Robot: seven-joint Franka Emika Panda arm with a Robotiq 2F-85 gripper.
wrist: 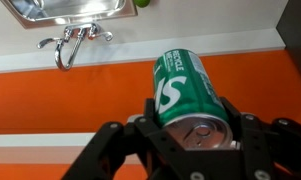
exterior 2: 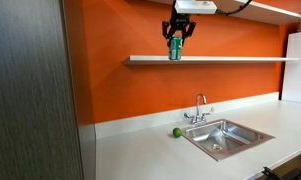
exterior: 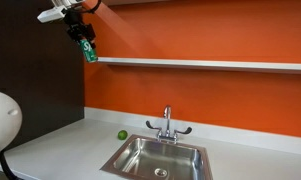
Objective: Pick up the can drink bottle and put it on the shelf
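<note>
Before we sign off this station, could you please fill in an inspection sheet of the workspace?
Surface: pale countertop with inset steel sink and tap.
Job's things: green can drink bottle held aloft near one end of the white shelf; whether it touches is unclear.
Clutter: one small green lime beside the sink.
Grippers: pincer shut on the can drink bottle.
Cables: dark cable looping from the arm.
Surroundings: orange wall, dark panel.
</note>
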